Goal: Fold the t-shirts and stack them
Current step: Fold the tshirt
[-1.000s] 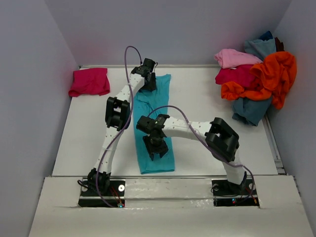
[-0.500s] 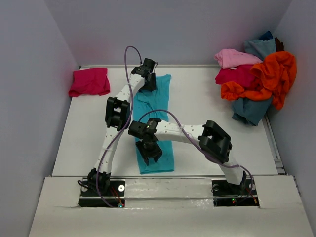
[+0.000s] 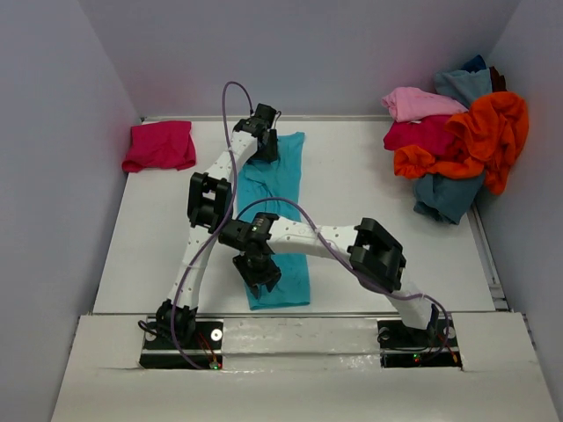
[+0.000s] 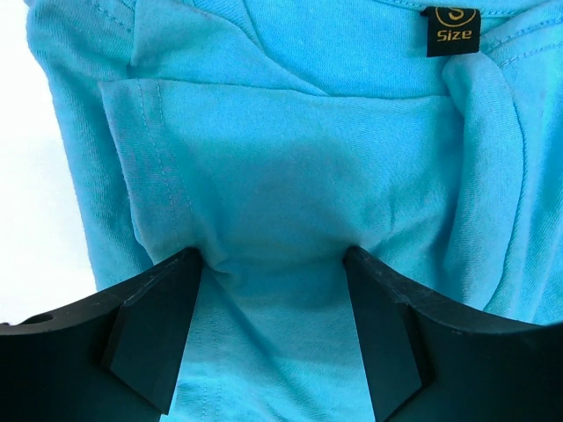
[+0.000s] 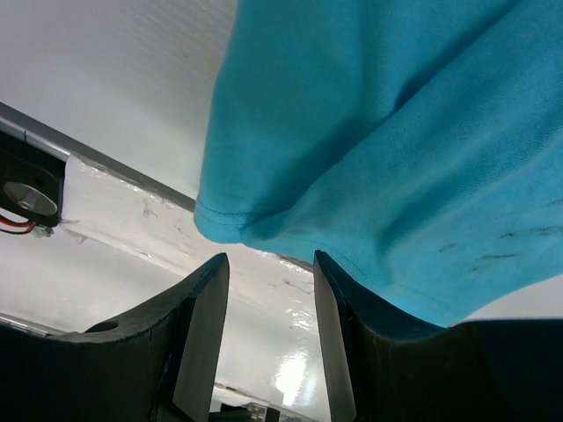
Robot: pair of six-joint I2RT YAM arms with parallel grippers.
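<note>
A bright turquoise t-shirt point(image 3: 283, 171) lies as a long narrow strip down the middle of the table. My left gripper point(image 3: 266, 145) is at its far, collar end. In the left wrist view this gripper point(image 4: 271, 264) stands open, both fingertips pressed onto the turquoise cloth point(image 4: 290, 176), which puckers between them, below the size tag point(image 4: 450, 32). My right gripper point(image 3: 258, 274) is over the near left corner. In the right wrist view it point(image 5: 268, 259) is open, with the hem corner point(image 5: 220, 224) just beyond the fingertips and nothing between them.
A folded magenta-pink t-shirt point(image 3: 160, 145) lies at the back left. At the back right is a loose pile: light pink point(image 3: 418, 103), crimson point(image 3: 422, 134), orange point(image 3: 484, 132) and dusty blue point(image 3: 449, 195) shirts. The table's near rail point(image 5: 106, 158) runs just below the turquoise hem.
My right arm has swung left and nearer, from the middle of the strip's near part to its near left corner. Its jaws have narrowed slightly. The left arm has not moved.
</note>
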